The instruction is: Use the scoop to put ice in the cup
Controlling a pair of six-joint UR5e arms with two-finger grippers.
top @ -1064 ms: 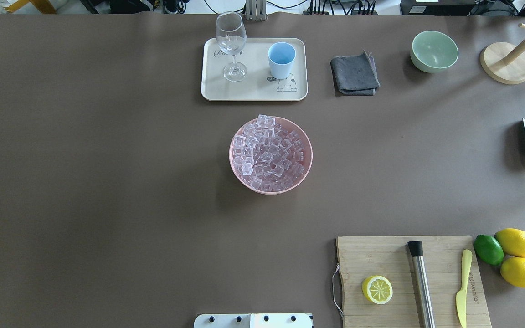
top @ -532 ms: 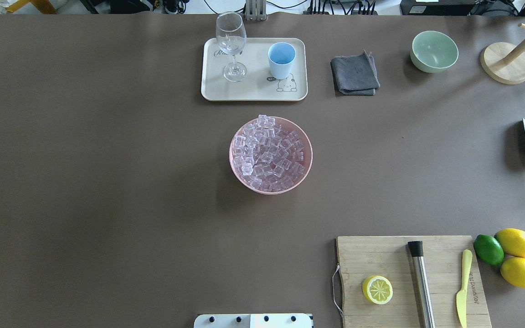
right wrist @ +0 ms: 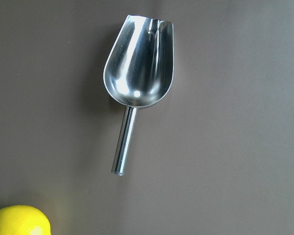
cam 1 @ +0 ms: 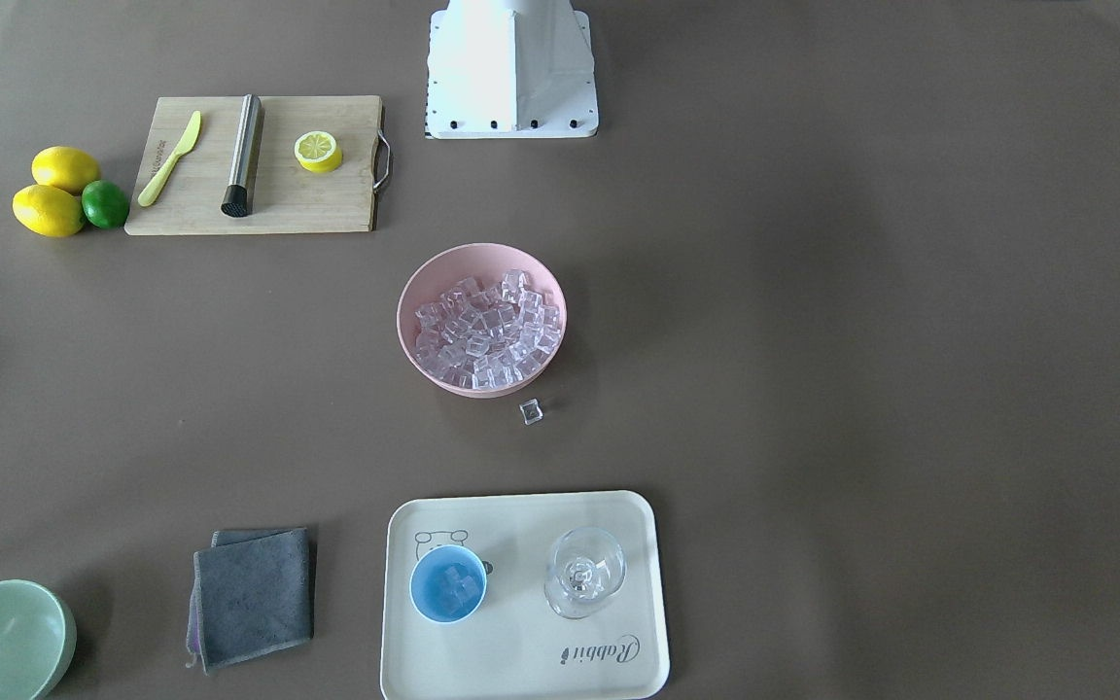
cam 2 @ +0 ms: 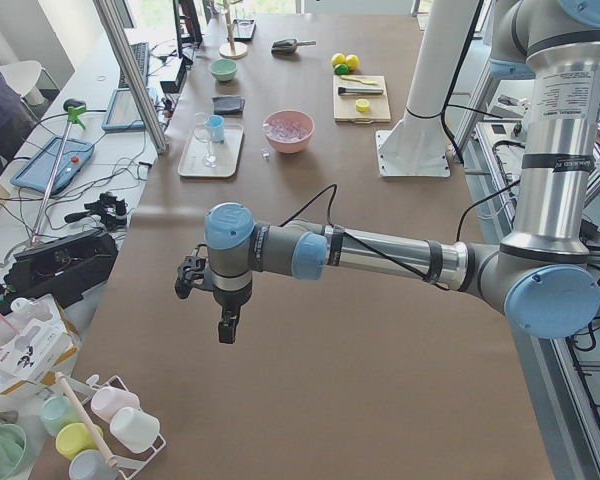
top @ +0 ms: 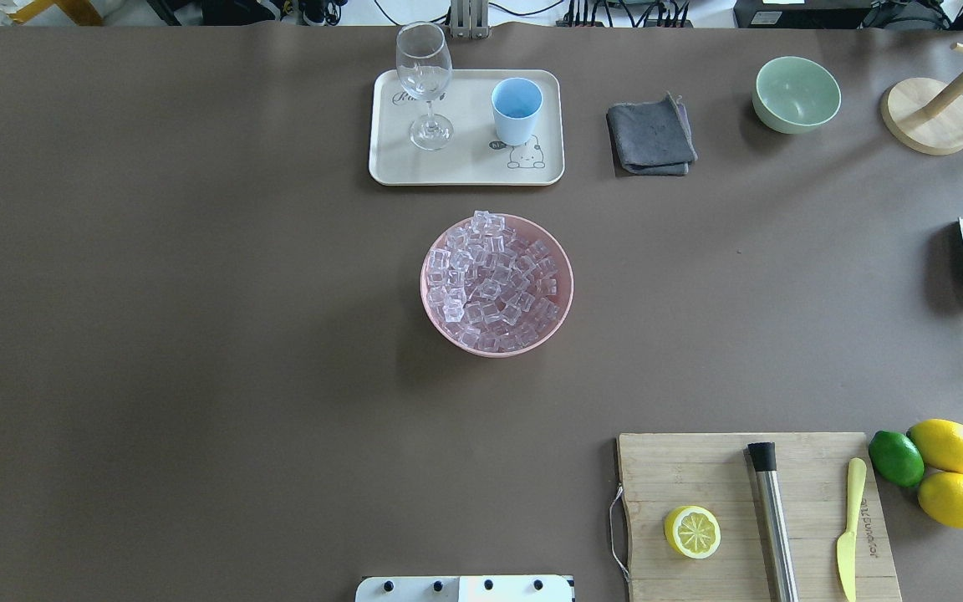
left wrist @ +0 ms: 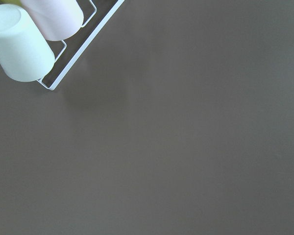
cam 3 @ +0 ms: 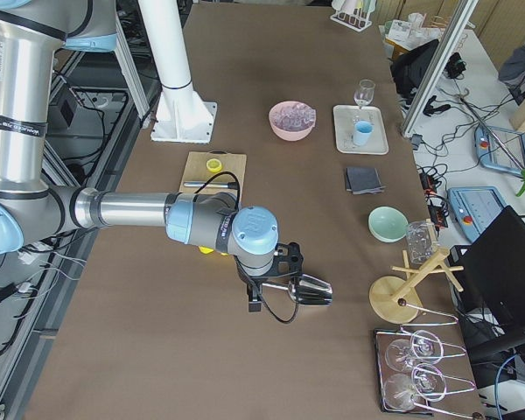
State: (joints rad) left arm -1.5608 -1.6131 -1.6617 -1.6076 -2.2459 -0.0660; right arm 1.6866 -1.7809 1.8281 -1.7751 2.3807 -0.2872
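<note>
The right hand has been rising over the last second: the scoop (right wrist: 139,83) is lying empty on the surface (top: 197,334) near the right hand (cam 3: 289,267), unmoved, while the cup (top: 516,124) on the tray (top: 465,171) is already holding ice (cam 1: 460,585). Whether either hand is clenched or released, I cannot tell. The task is probably wrapping up.

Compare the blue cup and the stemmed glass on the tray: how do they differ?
The cup is opaque light blue; the stemmed glass is clear. The cup holds a few ice cubes; the stemmed glass looks empty. The cup is short and stemless; the stemmed glass is taller, on a stem and foot. Both stand upright on the tray, apart.
</note>
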